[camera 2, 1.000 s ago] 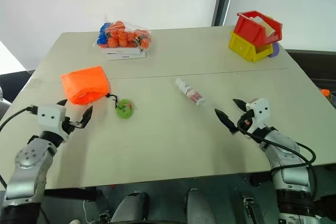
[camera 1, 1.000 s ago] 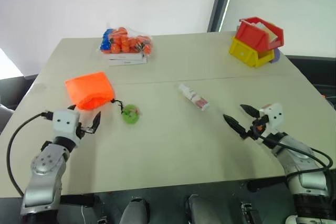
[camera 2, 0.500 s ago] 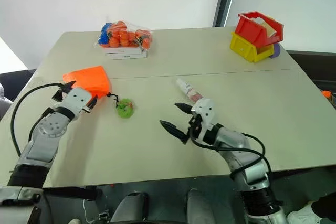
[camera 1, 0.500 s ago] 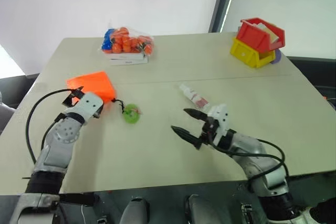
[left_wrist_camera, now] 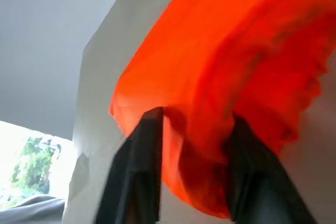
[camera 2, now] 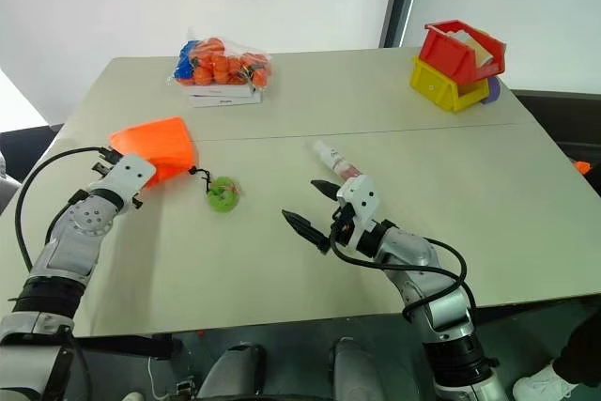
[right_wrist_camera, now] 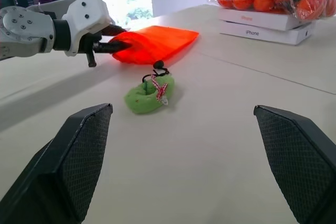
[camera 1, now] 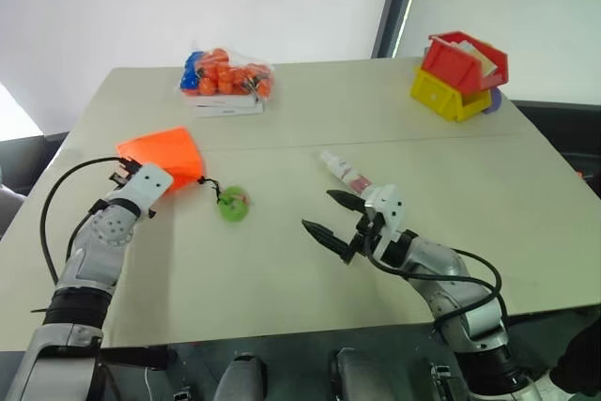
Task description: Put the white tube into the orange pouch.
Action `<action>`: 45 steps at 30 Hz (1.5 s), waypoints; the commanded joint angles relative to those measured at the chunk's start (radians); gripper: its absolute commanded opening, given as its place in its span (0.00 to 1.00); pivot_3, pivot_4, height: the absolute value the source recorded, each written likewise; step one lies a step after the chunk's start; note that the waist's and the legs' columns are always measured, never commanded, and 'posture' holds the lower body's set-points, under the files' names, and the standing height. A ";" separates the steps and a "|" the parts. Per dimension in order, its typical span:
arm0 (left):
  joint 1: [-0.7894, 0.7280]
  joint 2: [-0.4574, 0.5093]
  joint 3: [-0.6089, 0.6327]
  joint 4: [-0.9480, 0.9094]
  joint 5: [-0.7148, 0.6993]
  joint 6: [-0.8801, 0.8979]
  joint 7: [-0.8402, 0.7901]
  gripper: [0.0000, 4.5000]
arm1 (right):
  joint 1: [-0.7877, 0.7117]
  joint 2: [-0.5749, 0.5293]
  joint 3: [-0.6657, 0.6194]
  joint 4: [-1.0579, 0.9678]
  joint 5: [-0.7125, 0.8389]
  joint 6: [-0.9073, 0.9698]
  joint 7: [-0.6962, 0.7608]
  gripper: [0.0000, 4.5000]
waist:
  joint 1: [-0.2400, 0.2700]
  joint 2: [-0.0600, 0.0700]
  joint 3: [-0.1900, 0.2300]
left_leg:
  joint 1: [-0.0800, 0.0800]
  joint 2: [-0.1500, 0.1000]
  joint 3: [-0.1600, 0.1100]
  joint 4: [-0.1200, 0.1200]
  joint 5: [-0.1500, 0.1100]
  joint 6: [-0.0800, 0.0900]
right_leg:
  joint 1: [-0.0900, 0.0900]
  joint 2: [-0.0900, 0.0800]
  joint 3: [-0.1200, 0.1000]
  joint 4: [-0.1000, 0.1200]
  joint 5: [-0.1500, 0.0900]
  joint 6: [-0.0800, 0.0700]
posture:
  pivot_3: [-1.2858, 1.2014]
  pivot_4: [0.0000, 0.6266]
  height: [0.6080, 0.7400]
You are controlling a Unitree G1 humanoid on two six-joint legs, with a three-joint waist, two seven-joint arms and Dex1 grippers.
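Resting at the counter's (camera 1: 300, 110) 9 o'clock side, the orange pouch (camera 1: 167, 156) is pinched at its near edge by the left claw (camera 1: 161, 182), whose 2 black fingers (left_wrist_camera: 142, 166) are narrowed onto the fabric. The pouch cord leads to a green round tag (camera 1: 233, 204) at the pouch's 4 o'clock. The white tube (camera 1: 346, 174) lies flat near counter centre, untouched. The right claw (camera 1: 331, 217) hovers at the tube's 7 o'clock, jaws spread wide and empty, pointing toward the tag.
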 commanded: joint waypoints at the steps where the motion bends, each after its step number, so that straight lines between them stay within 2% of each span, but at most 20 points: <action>1: -0.003 0.015 0.048 -0.029 -0.042 -0.018 -0.009 0.00 | -0.018 0.005 -0.029 -0.015 -0.004 -0.015 -0.025 1.00 | 0.000 0.000 0.000 | 0.000 0.000 0.000 0.000 0.000 0.000 | 0.000 0.000 0.000 0.000 0.000 0.000 | 0.52 0.24 1.00; 8: 0.074 -0.026 0.129 -0.222 -0.270 0.075 -0.198 0.00 | -0.078 -0.025 -0.106 0.066 -0.078 -0.038 -0.114 1.00 | -0.003 0.000 0.000 | 0.000 0.000 0.000 0.000 0.000 0.000 | 0.000 0.000 0.000 0.000 0.000 0.000 | 0.52 0.24 1.00; 13: 0.143 -0.011 0.155 -0.352 -0.340 0.174 -0.275 0.00 | -0.144 -0.062 -0.160 0.206 -0.145 -0.044 -0.178 1.00 | -0.003 0.000 0.000 | 0.000 0.000 0.000 0.000 0.000 0.000 | 0.000 0.000 0.000 0.000 0.000 -0.001 | 0.52 0.24 1.00; 21: 0.172 -0.020 0.154 -0.485 -0.403 0.319 -0.315 0.00 | -0.253 -0.021 -0.157 0.450 -0.144 -0.044 -0.150 1.00 | -0.006 0.000 0.000 | 0.000 0.000 0.000 0.000 0.000 0.000 | 0.000 0.000 0.000 0.000 0.000 -0.001 | 0.52 0.24 1.00; 32: 0.153 -0.053 0.146 -0.512 -0.399 0.377 -0.289 0.00 | -0.366 0.021 -0.169 0.704 -0.155 -0.135 -0.126 1.00 | -0.006 0.000 0.000 | 0.000 0.000 0.000 0.000 0.001 0.000 | 0.000 0.000 0.001 0.001 0.000 -0.001 | 0.52 0.24 1.00; 35: 0.153 -0.055 0.143 -0.513 -0.398 0.378 -0.293 0.00 | -0.364 0.028 -0.174 0.713 -0.148 -0.144 -0.123 0.80 | -0.006 0.000 0.000 | 0.000 0.000 0.000 0.000 0.001 0.000 | 0.000 0.001 0.000 0.001 0.000 -0.001 | 0.52 0.24 1.00; 36: 0.153 -0.055 0.143 -0.513 -0.398 0.379 -0.293 0.00 | -0.362 0.028 -0.174 0.713 -0.148 -0.145 -0.121 0.66 | -0.006 0.000 0.000 | 0.000 0.000 0.000 0.000 0.001 0.000 | 0.000 0.001 0.000 0.001 0.000 0.000 | 0.52 0.24 1.00; 37: 0.152 -0.057 0.143 -0.514 -0.400 0.380 -0.294 0.00 | -0.356 0.028 -0.174 0.707 -0.148 -0.146 -0.120 0.58 | -0.006 0.000 0.000 | 0.000 0.000 0.000 0.000 0.001 0.000 | 0.000 0.001 0.001 0.001 0.000 -0.001 | 0.52 0.24 1.00; 38: 0.152 -0.058 0.143 -0.514 -0.401 0.381 -0.294 0.00 | -0.351 0.028 -0.174 0.700 -0.147 -0.145 -0.120 0.46 | -0.006 0.000 0.000 | 0.000 0.000 0.000 0.000 0.001 0.000 | 0.000 0.001 0.000 0.001 0.000 -0.001 | 0.52 0.24 1.00; 39: 0.151 -0.059 0.142 -0.515 -0.401 0.382 -0.295 0.00 | -0.344 0.026 -0.171 0.692 -0.153 -0.146 -0.122 0.40 | -0.006 0.000 0.000 | 0.000 0.000 0.000 0.000 0.001 0.000 | 0.000 0.001 0.001 0.001 0.000 -0.001 | 0.52 0.24 1.00; 45: 0.146 -0.069 0.138 -0.516 -0.414 0.391 -0.304 0.00 | -0.321 0.026 -0.180 0.646 -0.140 -0.151 -0.119 0.40 | -0.005 0.000 0.000 | 0.000 0.000 0.000 0.000 0.001 0.000 | 0.000 0.001 0.000 0.001 0.000 -0.001 | 0.52 0.24 1.00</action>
